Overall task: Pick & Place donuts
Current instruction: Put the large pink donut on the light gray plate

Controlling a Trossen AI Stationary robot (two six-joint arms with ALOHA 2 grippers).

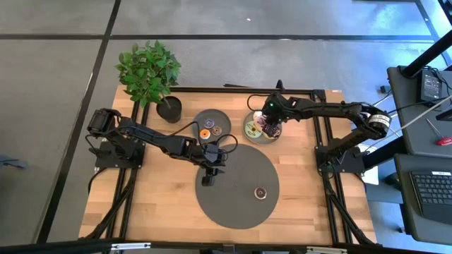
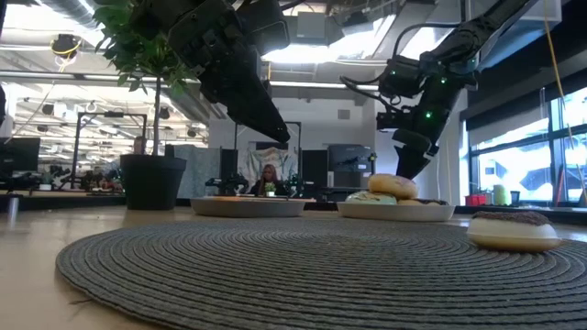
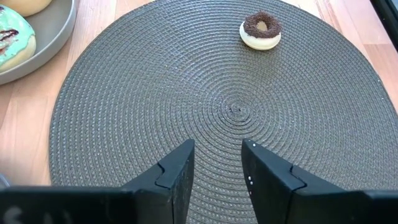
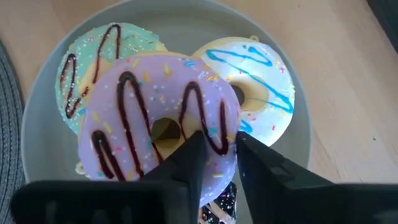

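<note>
Donuts (image 1: 265,127) are seen piled on a grey plate (image 1: 249,132) under the right gripper (image 1: 270,129) in the high view; one chocolate donut (image 1: 260,191) lies alone on the dark mat (image 1: 233,204), with the left gripper (image 1: 207,178) over the mat. In the left wrist view, the fingers (image 3: 177,177) are seen slightly parted and empty. In the right wrist view, the narrowly parted fingers (image 4: 189,158) are set against the purple donut (image 4: 149,112); whether it is gripped cannot be told.
</note>
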